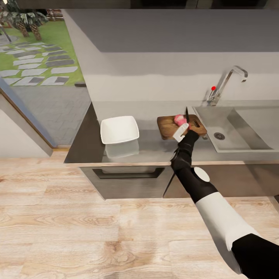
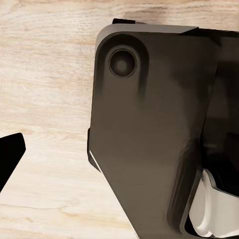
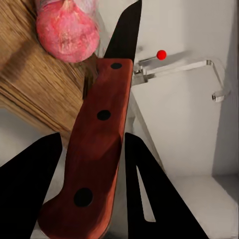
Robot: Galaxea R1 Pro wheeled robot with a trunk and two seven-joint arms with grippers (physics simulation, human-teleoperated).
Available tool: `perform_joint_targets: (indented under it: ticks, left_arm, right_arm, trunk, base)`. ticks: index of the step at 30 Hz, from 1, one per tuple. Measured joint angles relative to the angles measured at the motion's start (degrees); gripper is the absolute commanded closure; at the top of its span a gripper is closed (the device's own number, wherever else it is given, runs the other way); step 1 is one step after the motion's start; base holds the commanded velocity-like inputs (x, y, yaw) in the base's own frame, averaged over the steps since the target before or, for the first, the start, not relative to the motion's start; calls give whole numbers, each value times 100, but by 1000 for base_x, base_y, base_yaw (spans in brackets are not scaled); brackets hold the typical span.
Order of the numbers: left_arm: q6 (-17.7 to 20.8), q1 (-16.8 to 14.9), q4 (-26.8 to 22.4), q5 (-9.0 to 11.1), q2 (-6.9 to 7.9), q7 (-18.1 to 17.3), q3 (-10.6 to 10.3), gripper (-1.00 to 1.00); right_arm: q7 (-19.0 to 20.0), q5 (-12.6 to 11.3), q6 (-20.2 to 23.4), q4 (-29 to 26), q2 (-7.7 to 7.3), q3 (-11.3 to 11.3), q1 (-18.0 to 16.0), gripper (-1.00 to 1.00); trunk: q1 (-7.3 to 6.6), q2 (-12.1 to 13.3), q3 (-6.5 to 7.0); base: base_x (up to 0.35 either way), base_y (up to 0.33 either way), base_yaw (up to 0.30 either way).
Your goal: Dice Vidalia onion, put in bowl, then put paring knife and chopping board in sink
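The right gripper (image 1: 182, 131) is clamped on the paring knife (image 3: 94, 149), blade beside the whole Vidalia onion (image 1: 179, 120) on the chopping board (image 1: 168, 126) at the counter's sink end. The round onion may roll off toward the sink (image 1: 248, 133). The right wrist view shows the grip; the head view shows the bowl (image 1: 119, 129). The left jaws I cannot tell

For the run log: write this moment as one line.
stage: dicing not begun | right gripper: shut on paring knife | Vidalia onion: whole, on chopping board | bowl: empty | left gripper: cannot tell
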Motion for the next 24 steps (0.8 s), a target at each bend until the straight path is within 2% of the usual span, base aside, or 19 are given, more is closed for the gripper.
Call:
perform_joint_targets:
  ticks: [6, 24]
  left_arm:
    - [0, 0, 0, 0, 0, 0, 0, -100]
    - [-2, 0, 0, 0, 0, 0, 0, -100]
  right_arm:
    - [-1, 17, 8, -45, 0, -86, 0, 100]
    - [7, 0, 15, 29, 9, -42, 0, 100]
  trunk:
    - [0, 0, 0]
    - [0, 0, 0]
  base:
    - [0, 0, 0]
    - [0, 0, 0]
